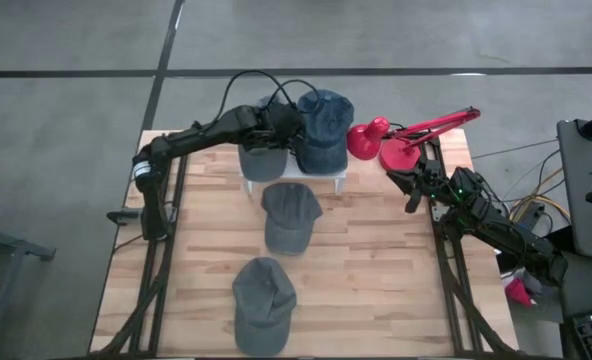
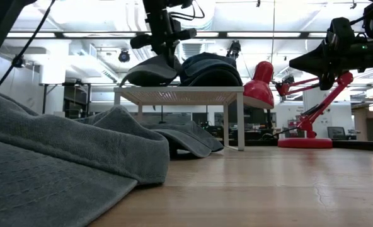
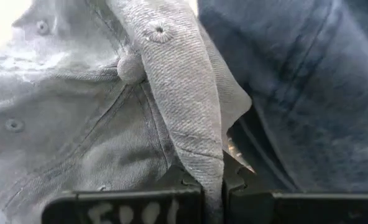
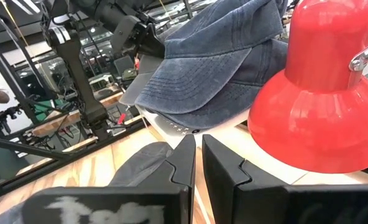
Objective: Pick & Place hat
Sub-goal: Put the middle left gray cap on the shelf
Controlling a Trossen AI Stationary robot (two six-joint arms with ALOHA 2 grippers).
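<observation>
A grey hat (image 1: pixel 262 158) sits on a small white stand (image 1: pixel 342 178) at the table's far side, beside a blue hat (image 1: pixel 324 130); both also show in the low view, grey hat (image 2: pixel 150 70) and blue hat (image 2: pixel 210 70). My left gripper (image 1: pixel 276 128) is above the grey hat's crown and shut on it. Two more grey hats lie flat on the table, one mid-table (image 1: pixel 289 215) and one near the front edge (image 1: pixel 263 305). My right gripper (image 1: pixel 410 195) hangs shut and empty in the air at the table's right, close to the red lamp. My left gripper pinches a raised fold of the grey hat's crown (image 3: pixel 199 155) between its two fingers, just beside the top button (image 3: pixel 131 67). It comes from above, slanting in from the table's left. The hat's brim (image 2: pixel 128 80) still lies at the level of the stand's top.
A red desk lamp (image 1: pixel 396 140) stands on the table's far right corner, its shade (image 4: pixel 321 93) right before my right gripper. The white stand (image 2: pixel 180 94) has thin legs. Bare wood lies right of the two loose hats.
</observation>
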